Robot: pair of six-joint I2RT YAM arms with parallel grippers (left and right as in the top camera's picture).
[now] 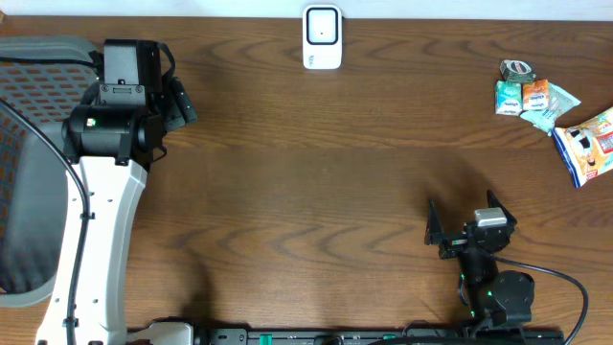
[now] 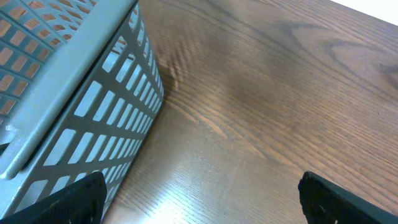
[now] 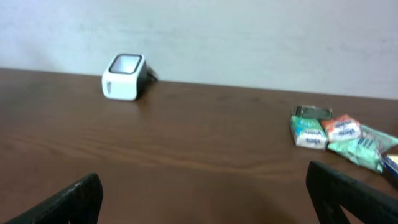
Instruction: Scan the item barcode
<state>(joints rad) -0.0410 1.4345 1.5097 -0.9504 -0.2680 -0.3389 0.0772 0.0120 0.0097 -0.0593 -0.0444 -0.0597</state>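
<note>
sitting at two o'clock on the table (image 1: 306,192), the packets (image 1: 536,100) look light, soft and crinkly; i'd pinch one by a sealed edge. left claw (image 1: 184,103) and right claw (image 1: 466,213) both gape, holding nothing. scanner (image 1: 323,36) sits at twelve.

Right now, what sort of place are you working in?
Probably a mock checkout bench: a white barcode scanner at the far edge of the wooden table, snack packets on the right, a grey mesh basket on the left.
</note>
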